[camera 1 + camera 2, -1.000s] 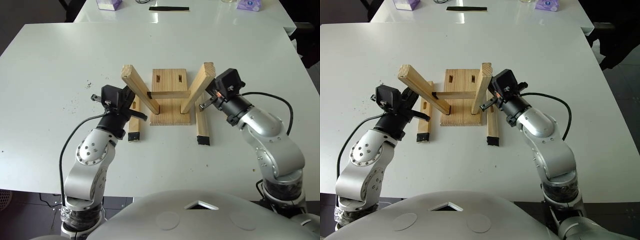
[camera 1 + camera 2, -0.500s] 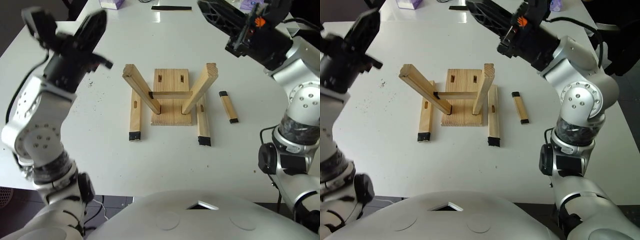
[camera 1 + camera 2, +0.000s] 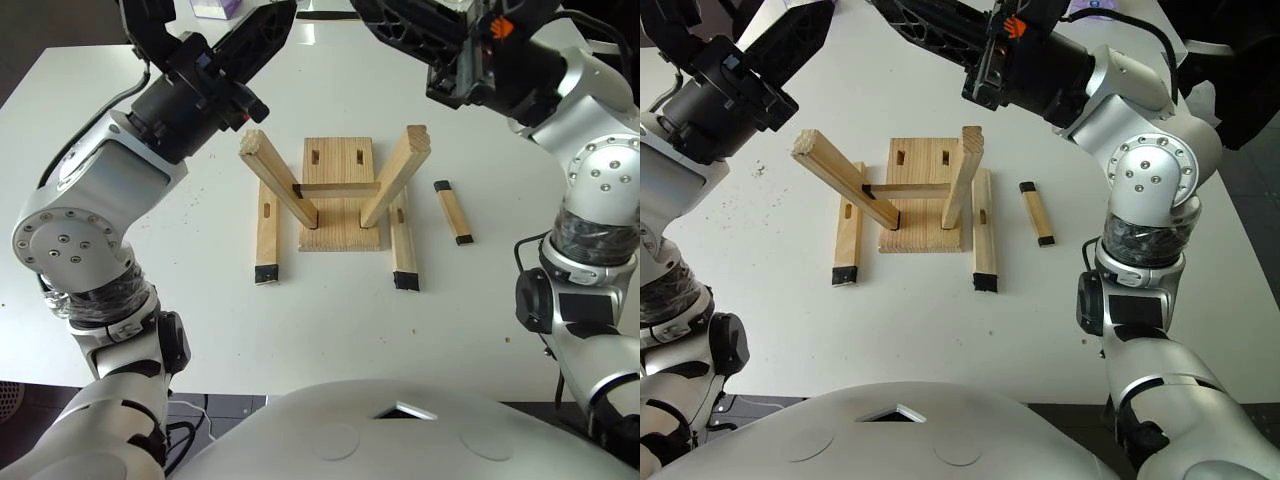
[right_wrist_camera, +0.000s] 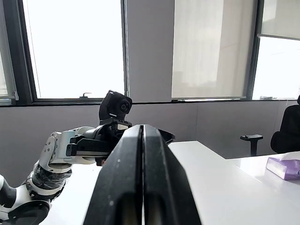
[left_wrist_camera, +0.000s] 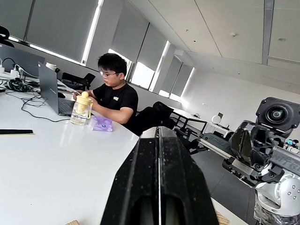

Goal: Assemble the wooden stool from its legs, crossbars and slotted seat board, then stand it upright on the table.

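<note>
white table (image 3: 500, 330) in front of me. above its far side, left gripper (image 3: 280, 15) and right gripper (image 3: 372, 12) hang high, each with fingers pressed together, empty. seat board (image 3: 340, 238) lies flat at centre, two slotted legs (image 3: 275, 178) leaning outward, a crossbar (image 3: 338, 189) between them. a loose leg (image 3: 266, 235) lies flat each side; short crossbar (image 3: 453, 212) further right.

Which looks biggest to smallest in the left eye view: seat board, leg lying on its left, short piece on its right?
seat board
lying leg
short piece
All lie flat on the table.
</note>
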